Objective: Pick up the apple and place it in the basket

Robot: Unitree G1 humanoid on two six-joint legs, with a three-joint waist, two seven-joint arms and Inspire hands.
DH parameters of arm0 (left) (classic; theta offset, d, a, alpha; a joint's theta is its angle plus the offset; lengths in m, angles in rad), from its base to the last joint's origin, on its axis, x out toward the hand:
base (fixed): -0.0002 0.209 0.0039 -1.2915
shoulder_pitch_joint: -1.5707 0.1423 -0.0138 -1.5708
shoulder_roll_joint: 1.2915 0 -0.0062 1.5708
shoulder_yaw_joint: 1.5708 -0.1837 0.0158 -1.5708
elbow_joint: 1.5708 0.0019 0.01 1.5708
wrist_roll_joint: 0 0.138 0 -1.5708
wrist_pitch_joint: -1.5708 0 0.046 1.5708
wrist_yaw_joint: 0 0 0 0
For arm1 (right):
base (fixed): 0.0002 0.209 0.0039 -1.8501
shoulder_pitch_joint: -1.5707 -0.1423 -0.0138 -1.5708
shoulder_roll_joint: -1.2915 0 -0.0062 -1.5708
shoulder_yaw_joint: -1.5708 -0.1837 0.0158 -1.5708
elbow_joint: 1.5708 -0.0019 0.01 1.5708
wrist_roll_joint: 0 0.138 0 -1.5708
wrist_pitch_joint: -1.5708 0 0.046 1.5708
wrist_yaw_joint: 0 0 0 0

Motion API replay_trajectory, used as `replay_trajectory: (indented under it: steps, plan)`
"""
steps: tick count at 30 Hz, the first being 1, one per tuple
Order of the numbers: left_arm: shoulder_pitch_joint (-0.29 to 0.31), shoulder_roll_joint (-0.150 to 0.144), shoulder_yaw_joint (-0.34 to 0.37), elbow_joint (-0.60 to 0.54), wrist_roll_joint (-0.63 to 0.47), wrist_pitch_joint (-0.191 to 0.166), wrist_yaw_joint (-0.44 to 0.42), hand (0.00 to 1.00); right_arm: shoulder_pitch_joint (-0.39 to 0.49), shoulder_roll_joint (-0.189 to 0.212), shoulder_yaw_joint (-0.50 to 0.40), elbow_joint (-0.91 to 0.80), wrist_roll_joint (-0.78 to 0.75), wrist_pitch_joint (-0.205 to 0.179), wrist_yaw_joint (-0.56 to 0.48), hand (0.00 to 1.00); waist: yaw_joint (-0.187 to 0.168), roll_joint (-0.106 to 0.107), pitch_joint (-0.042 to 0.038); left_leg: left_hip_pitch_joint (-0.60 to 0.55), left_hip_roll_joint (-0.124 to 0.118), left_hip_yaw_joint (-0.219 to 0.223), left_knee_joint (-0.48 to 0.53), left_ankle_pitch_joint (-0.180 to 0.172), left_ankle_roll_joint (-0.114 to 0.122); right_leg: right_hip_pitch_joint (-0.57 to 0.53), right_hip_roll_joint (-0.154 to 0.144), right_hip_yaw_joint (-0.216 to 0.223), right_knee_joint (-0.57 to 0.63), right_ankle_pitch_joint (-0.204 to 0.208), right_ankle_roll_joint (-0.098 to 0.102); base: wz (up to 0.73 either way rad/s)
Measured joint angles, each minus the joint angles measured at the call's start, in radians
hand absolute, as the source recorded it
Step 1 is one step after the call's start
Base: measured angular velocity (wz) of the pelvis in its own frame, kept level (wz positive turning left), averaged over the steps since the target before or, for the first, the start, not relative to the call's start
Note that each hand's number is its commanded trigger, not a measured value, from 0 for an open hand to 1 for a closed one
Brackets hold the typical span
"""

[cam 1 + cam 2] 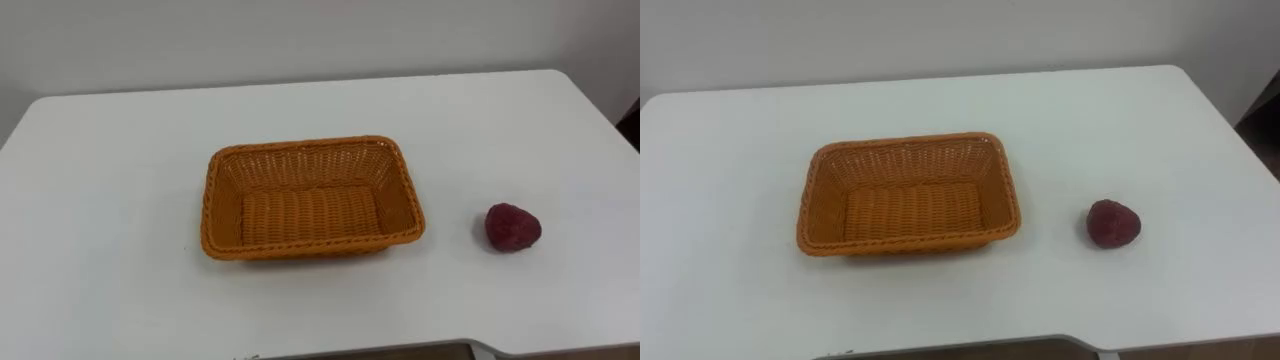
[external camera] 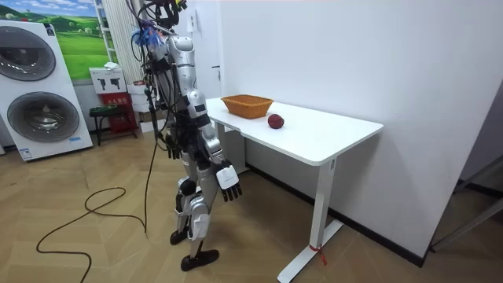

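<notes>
A dark red apple (image 1: 513, 227) lies on the white table (image 1: 110, 190), to the right of an empty orange wicker basket (image 1: 305, 147) and about a hand's width from it. The basket stands near the table's middle. In the room view I stand at the table's long side, with the apple (image 2: 275, 121) and basket (image 2: 247, 104) in front of me. Both arms hang by my body below the tabletop. My right hand (image 2: 228, 179) is near my thigh with relaxed fingers and holds nothing. My left hand (image 2: 169, 146) hangs on the far side, also with nothing in it.
The table's front edge (image 1: 400, 348) runs close below the basket and apple. A white wall stands behind the table. Washing machines (image 2: 35, 86) and a small stool (image 2: 106, 118) stand behind me, on the room view's left.
</notes>
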Motion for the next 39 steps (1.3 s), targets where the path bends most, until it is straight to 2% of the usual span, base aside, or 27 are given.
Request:
replay_trajectory:
  steps: [8, 12, 17, 19, 21, 23, 27, 32, 33, 34, 36, 39]
  plan:
    - [-0.001, 0.0, 0.0, 0.0, 0.001, -0.001, 0.0, 0.0, 0.001, 0.0, 0.008, 0.002, 0.054, 0.0, -0.002, 0.0, 0.002, 0.001, 0.0004, 0.001, 0.0, 0.002, 0.0, 0.0, 0.0, -0.002, 0.0, 0.003, 0.0, 0.0, 0.0, 0.0]
    - [-0.003, 0.001, 0.013, -0.009, 0.001, -0.009, 0.003, 0.0, 0.002, 0.002, -0.009, 0.006, 0.145, 0.009, -0.009, 0.0, 0.002, 0.0, 0.0021, 0.002, 0.0, 0.009, 0.0, 0.0, 0.0, -0.003, 0.001, 0.004, 0.001, 0.0, 0.0, -0.02]
    - [0.017, -0.002, 0.056, -0.023, -0.003, -0.043, 0.014, 0.0, 0.019, 0.003, -0.101, -0.017, 0.327, 0.009, -0.051, 0.0, -0.001, 0.001, 0.0017, 0.013, 0.005, 0.021, -0.005, 0.0, 0.0, -0.002, 0.002, 0.024, 0.003, 0.0, 0.0, -0.1]
    - [0.036, -0.001, 0.092, -0.037, -0.002, -0.072, 0.024, 0.0, 0.021, 0.002, -0.209, -0.065, 0.447, 0.006, -0.1, 0.0, -0.028, 0.002, 0.0019, 0.022, 0.004, 0.027, -0.011, 0.0, 0.0, 0.002, 0.002, 0.026, 0.005, 0.0, 0.0, -0.06]
    - [0.045, 0.0, 0.133, -0.037, -0.005, -0.092, 0.031, 0.0, 0.022, 0.001, -0.29, -0.113, 0.532, -0.001, -0.132, 0.0, -0.038, -0.001, 0.0013, 0.024, 0.004, 0.028, -0.013, 0.0, 0.0, 0.003, 0.002, 0.027, 0.006, 0.0, 0.0, -0.02]
    - [0.047, 0.003, 0.187, -0.037, -0.006, -0.112, 0.042, 0.0, 0.016, 0.0, -0.404, -0.165, 0.667, -0.017, -0.185, 0.0, -0.054, -0.006, -0.0003, 0.024, 0.003, 0.03, -0.013, 0.0, 0.0, 0.001, 0.002, 0.026, 0.008, 0.0, 0.0, 0.0]
    - [0.051, 0.004, 0.215, -0.04, -0.002, -0.114, 0.076, 0.0, 0.006, -0.007, -0.534, -0.246, 0.818, -0.034, -0.306, 0.0, -0.058, -0.013, -0.0026, 0.028, 0.001, 0.036, -0.015, 0.0, 0.0, -0.006, 0.004, 0.031, 0.018, 0.0, 0.0, -0.03]
    - [0.059, 0.008, 0.234, -0.042, -0.001, -0.121, 0.098, 0.0, -0.017, -0.014, -0.611, -0.436, 0.799, -0.053, -0.503, 0.0, -0.079, -0.019, -0.0047, 0.015, -0.001, 0.035, -0.014, 0.0, 0.0, -0.016, 0.003, 0.03, 0.022, 0.0, 0.0, -0.01]
    - [0.062, 0.008, 0.235, -0.046, -0.004, -0.122, 0.098, 0.0, -0.018, -0.015, -0.633, -0.526, 0.778, -0.056, -0.57, 0.0, -0.084, -0.019, -0.0048, 0.012, -0.001, 0.036, -0.013, 0.0, 0.001, -0.024, 0.002, 0.03, 0.03, 0.0, 0.001, -0.04]
    - [0.061, 0.009, 0.234, -0.051, -0.004, -0.123, 0.098, 0.0, -0.02, -0.019, -0.632, -0.622, 0.74, -0.069, -0.632, 0.0, -0.084, -0.018, -0.0051, 0.006, 0.0, 0.041, -0.013, 0.001, 0.001, -0.036, 0.002, 0.031, 0.039, -0.001, 0.001, -0.05]
    - [0.061, 0.013, 0.227, -0.051, -0.002, -0.124, 0.098, 0.0, -0.039, -0.038, -0.626, -0.706, 0.686, -0.104, -0.698, 0.0, -0.083, -0.023, -0.0053, -0.002, 0.0, 0.047, -0.01, 0.001, 0.001, -0.038, 0.002, 0.033, 0.035, 0.0, 0.001, -0.07]
    - [0.071, 0.016, 0.225, -0.064, -0.001, -0.126, 0.096, 0.0, -0.06, -0.053, -0.628, -0.827, 0.587, -0.124, -0.805, 0.0, -0.078, -0.033, -0.0082, -0.001, 0.001, 0.046, -0.01, 0.002, 0.001, -0.036, 0.004, 0.037, 0.034, 0.0, 0.001, 0.0]
